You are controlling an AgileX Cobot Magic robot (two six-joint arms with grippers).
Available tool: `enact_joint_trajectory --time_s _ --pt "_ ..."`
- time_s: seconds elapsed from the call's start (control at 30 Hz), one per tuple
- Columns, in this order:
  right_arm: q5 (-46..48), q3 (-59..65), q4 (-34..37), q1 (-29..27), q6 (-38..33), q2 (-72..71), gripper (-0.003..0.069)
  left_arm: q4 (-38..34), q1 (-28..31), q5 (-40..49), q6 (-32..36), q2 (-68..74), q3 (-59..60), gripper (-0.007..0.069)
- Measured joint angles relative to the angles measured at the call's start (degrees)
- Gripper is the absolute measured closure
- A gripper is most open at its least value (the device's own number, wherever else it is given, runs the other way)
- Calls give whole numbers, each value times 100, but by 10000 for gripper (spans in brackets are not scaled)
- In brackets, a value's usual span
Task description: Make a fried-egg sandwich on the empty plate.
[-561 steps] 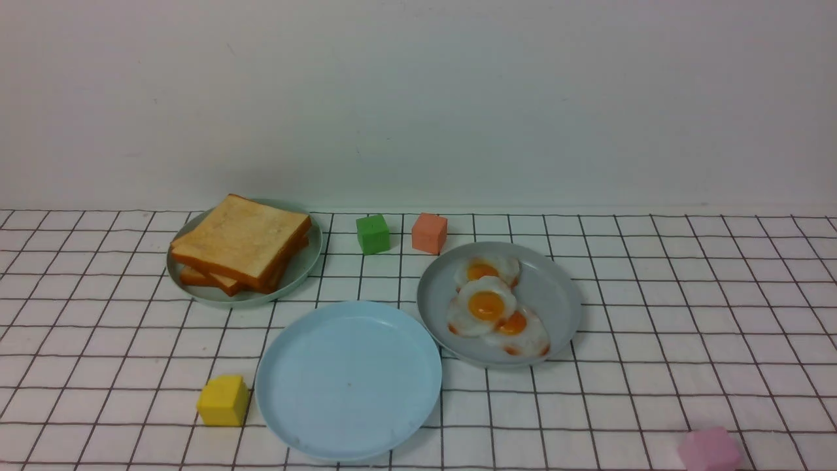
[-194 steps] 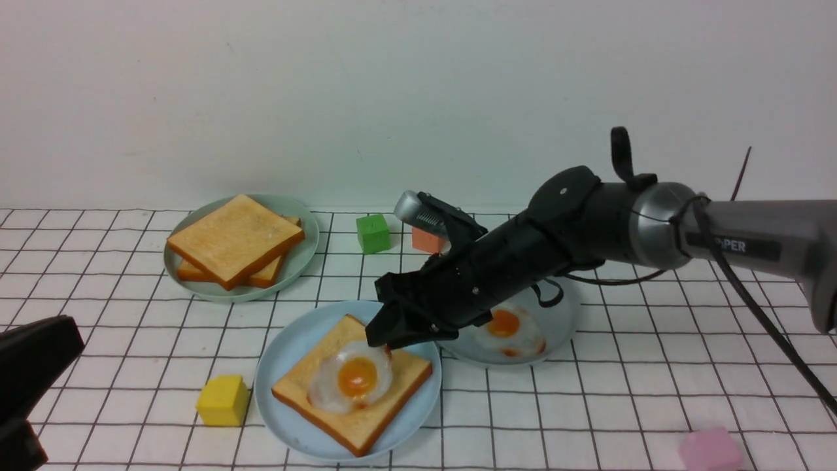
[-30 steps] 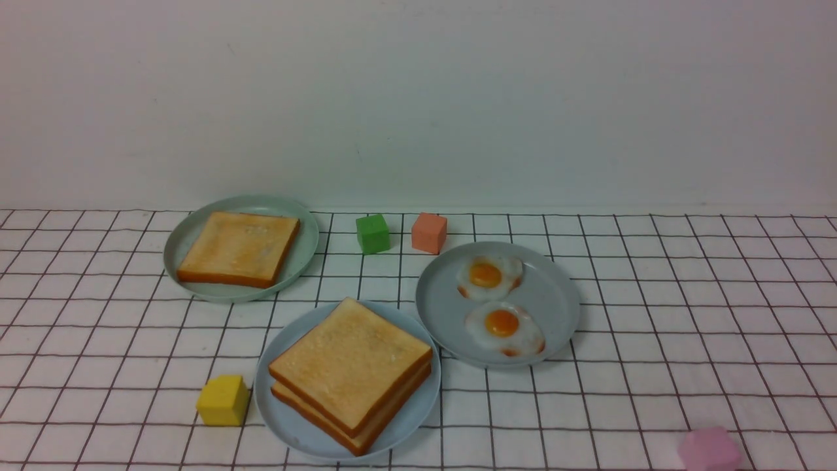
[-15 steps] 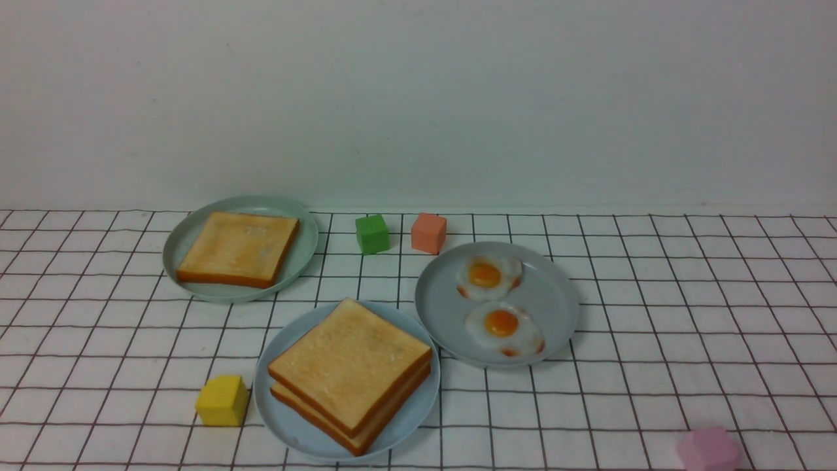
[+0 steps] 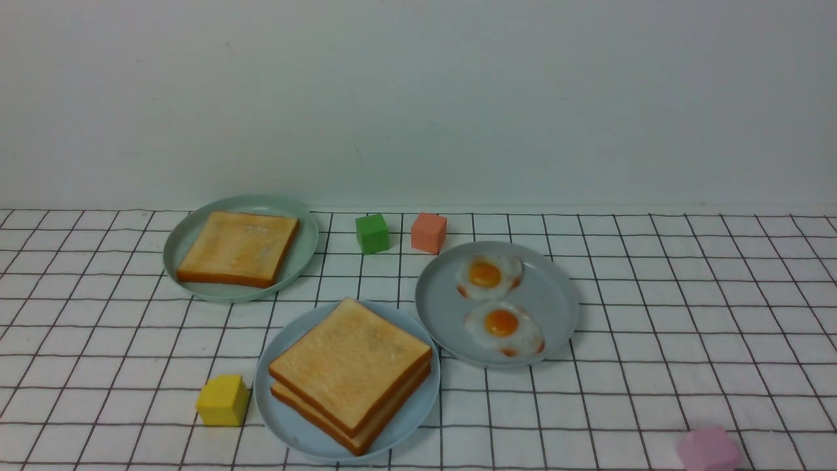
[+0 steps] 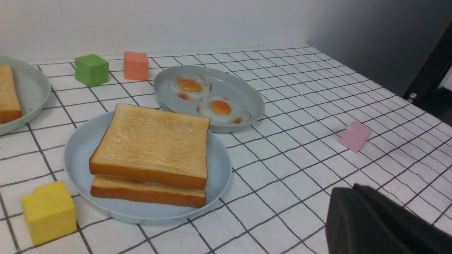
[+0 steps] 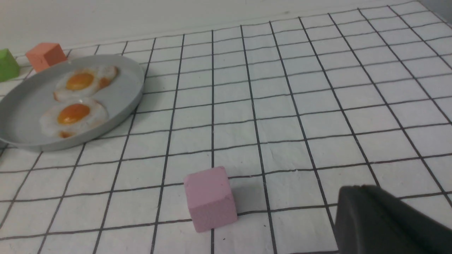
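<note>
Sandwich (image 5: 351, 374) building looks finished: two square toast slices are stacked on the sky-blue plate (image 5: 281, 418) near the front edge, corners nearly aligned, so that the filling is kept hidden between them; only a pale sliver is hinted at in the seam in the left wrist view. The checked cloth (image 5: 654, 314), thin and slightly creased, is spread under everything. The blue plate, smooth plastic with a shallow rim, is set between a pale green plate (image 5: 304, 226) holding one spare slice and a grey plate (image 5: 556, 288) where two glossy fried eggs (image 5: 502, 324) are left. Small matt cubes, yellow (image 5: 223, 400), green (image 5: 373, 233), orange (image 5: 429, 232) and pink (image 5: 708, 449), are scattered apart. Both grippers are drawn back and closed, nothing held; only a dark edge of each is seen in its wrist view.
</note>
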Motion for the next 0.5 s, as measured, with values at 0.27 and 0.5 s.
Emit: enact_joint_trajectory --time_s 0.27,0.5 --pt "49 -13 90 0 -475 0 671 0 0 6 0 0 0 627" --pt "65 -17 112 0 -541 0 671 0 0 6 0 0 0 621"
